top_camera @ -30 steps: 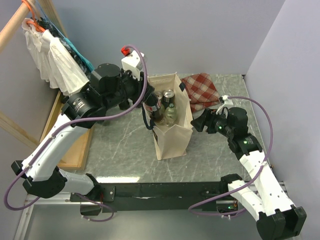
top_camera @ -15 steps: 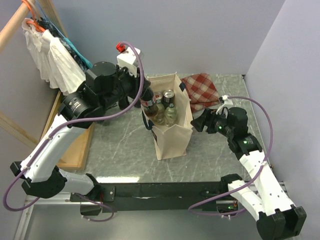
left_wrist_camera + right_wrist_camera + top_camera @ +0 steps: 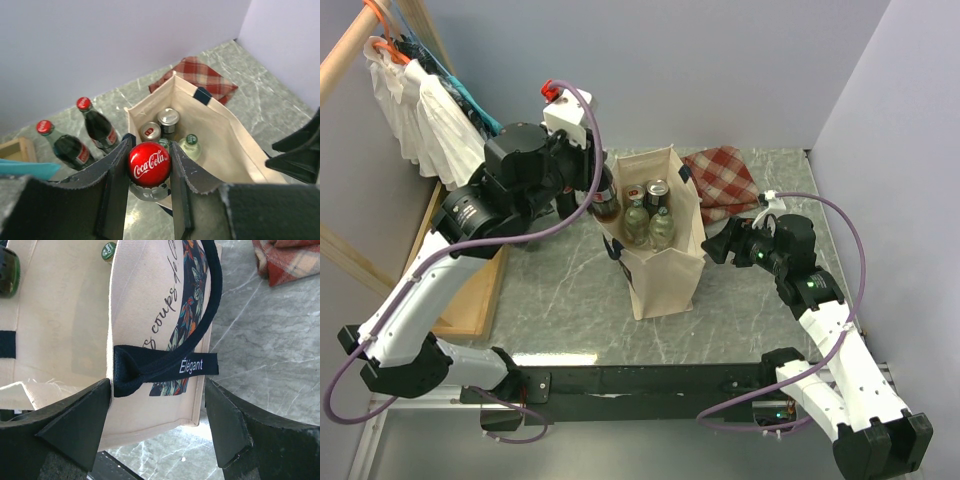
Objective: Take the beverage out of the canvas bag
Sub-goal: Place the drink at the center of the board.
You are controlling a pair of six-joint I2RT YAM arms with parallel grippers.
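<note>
Since one second ago the left arm has swung up and to the left, and the cola bottle [image 3: 607, 203] has come out of the canvas bag [image 3: 665, 285]. The bag stands upright on the table, with two cans and two green-capped bottles [image 3: 190, 145] inside. The cola bottle hangs just outside the bag's left rim. The right gripper [image 3: 157, 383] has its jaws wide apart, one at each edge of the bag's printed side; I cannot tell if they press on it. The left gripper [image 3: 150, 150] is clamped on the cola bottle's neck, and the red cap [image 3: 149, 164] sits between its fingers.
</note>
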